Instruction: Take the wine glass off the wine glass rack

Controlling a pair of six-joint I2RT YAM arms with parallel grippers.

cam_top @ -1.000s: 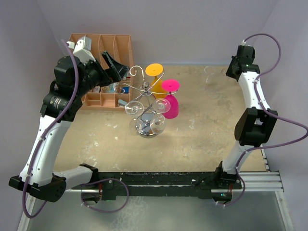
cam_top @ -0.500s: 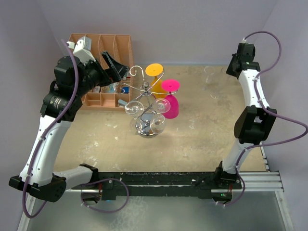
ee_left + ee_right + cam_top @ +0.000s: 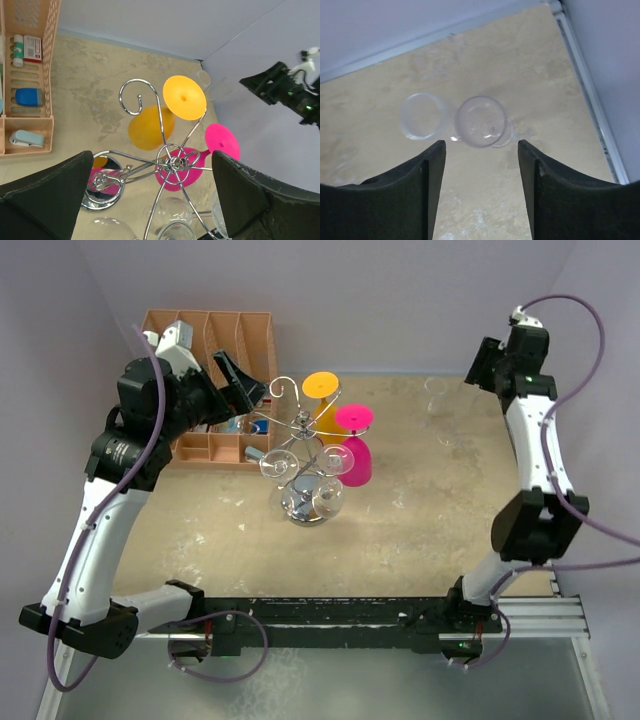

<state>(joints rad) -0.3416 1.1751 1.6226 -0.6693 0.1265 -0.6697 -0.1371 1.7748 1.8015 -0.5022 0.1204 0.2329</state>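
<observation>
The silver wine glass rack (image 3: 300, 428) (image 3: 172, 162) stands mid-table on its chrome base (image 3: 100, 184). An orange wine glass (image 3: 322, 386) (image 3: 184, 97), a pink one (image 3: 354, 419) (image 3: 221, 141) and clear ones (image 3: 275, 463) (image 3: 176, 216) hang from its arms. My left gripper (image 3: 240, 380) (image 3: 152, 165) hovers open above the rack, holding nothing. A clear wine glass (image 3: 440, 402) (image 3: 482, 121) stands upright on the table at the far right. My right gripper (image 3: 482, 368) (image 3: 480, 150) is open above it, apart from it.
An orange slotted organizer (image 3: 215, 340) (image 3: 25, 75) with small items sits at the back left, close to the left arm. A second clear wine glass stands beside the standing glass. The table's metal edge (image 3: 592, 95) and the walls run close to the right gripper.
The right gripper has opened and the right arm has risen and drawn back from the clear glass, which stays standing on the table. The left arm has hardly moved.
</observation>
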